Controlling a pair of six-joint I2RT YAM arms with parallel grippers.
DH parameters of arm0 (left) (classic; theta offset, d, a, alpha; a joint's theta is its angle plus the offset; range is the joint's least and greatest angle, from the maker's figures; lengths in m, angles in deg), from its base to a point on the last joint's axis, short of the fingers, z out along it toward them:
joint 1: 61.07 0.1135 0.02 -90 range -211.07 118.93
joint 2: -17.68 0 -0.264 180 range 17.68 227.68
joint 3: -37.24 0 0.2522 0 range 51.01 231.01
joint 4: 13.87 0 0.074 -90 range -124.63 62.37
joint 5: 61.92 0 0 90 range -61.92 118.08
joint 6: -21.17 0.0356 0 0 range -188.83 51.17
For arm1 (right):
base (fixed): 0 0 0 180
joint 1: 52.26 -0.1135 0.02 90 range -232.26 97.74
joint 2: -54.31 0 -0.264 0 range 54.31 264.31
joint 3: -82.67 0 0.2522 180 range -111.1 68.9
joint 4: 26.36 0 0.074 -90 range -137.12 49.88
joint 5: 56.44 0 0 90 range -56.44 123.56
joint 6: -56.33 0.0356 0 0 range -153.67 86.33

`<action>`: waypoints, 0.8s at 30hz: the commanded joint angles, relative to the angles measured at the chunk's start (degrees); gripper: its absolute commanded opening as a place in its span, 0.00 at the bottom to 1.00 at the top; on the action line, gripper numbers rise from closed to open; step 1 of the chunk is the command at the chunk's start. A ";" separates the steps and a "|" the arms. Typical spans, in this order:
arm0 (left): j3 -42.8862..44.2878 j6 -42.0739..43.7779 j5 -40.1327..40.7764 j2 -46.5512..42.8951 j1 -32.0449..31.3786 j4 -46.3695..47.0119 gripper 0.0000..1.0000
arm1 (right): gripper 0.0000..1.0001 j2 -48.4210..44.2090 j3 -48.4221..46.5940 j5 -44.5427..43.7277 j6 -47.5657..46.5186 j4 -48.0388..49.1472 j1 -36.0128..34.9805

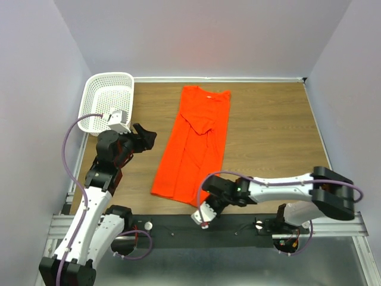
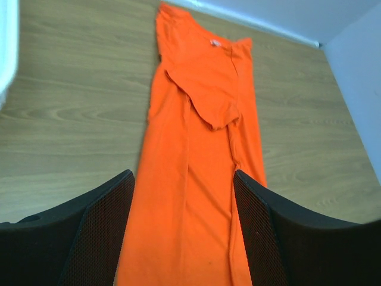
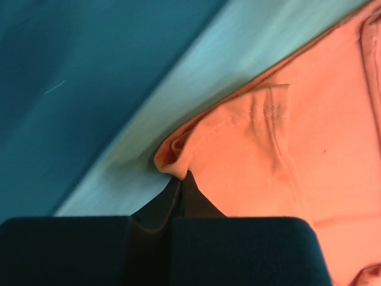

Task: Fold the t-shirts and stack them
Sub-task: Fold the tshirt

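Down the middle of the wooden worktop [image 1: 268, 131] lies an orange t-shirt [image 1: 193, 143], folded into a long strip. The right arm [image 1: 280, 187] has its jaws pinched on the near right hem corner, probably to tug it straight. The left arm [image 1: 110, 155] holds its jaws wide and empty, left of the shirt.

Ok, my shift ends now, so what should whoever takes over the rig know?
Left end effector: open, holding nothing, left of the t-shirt.
Right end effector: shut on the t-shirt's near hem corner.
T-shirt lies on the table, sides and sleeve folded in to a long strip.
White basket sits at the far left corner.
Left to do: fold it crosswise, then stack.
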 commanded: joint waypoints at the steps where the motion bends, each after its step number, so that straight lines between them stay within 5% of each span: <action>1: -3.23 -2.93 -8.78 3.60 0.22 5.24 0.75 | 0.01 -8.03 6.33 1.75 -3.38 -14.22 -0.22; 5: -3.85 -5.04 -11.87 9.92 -1.79 10.44 0.75 | 0.01 -19.01 12.30 -2.98 -2.51 -18.36 -0.04; 7: -2.98 -5.83 -11.18 15.36 -3.73 12.29 0.75 | 0.28 -22.88 14.08 -5.54 -0.59 -19.25 0.31; 13: 7.12 -6.01 -3.89 36.18 -8.14 17.11 0.75 | 0.76 -35.01 12.17 -11.00 3.12 -19.52 11.36; 19: 31.01 -2.41 3.50 62.20 -7.08 12.75 0.74 | 0.94 -43.37 10.83 -16.61 16.45 -6.81 25.78; 22: 44.46 -1.18 4.21 74.15 -6.29 6.24 0.72 | 0.81 -38.92 9.79 -23.64 31.74 5.25 33.69; 24: 53.17 -0.48 4.83 80.82 -5.76 2.30 0.72 | 0.56 -32.69 3.30 -23.33 38.69 5.01 42.26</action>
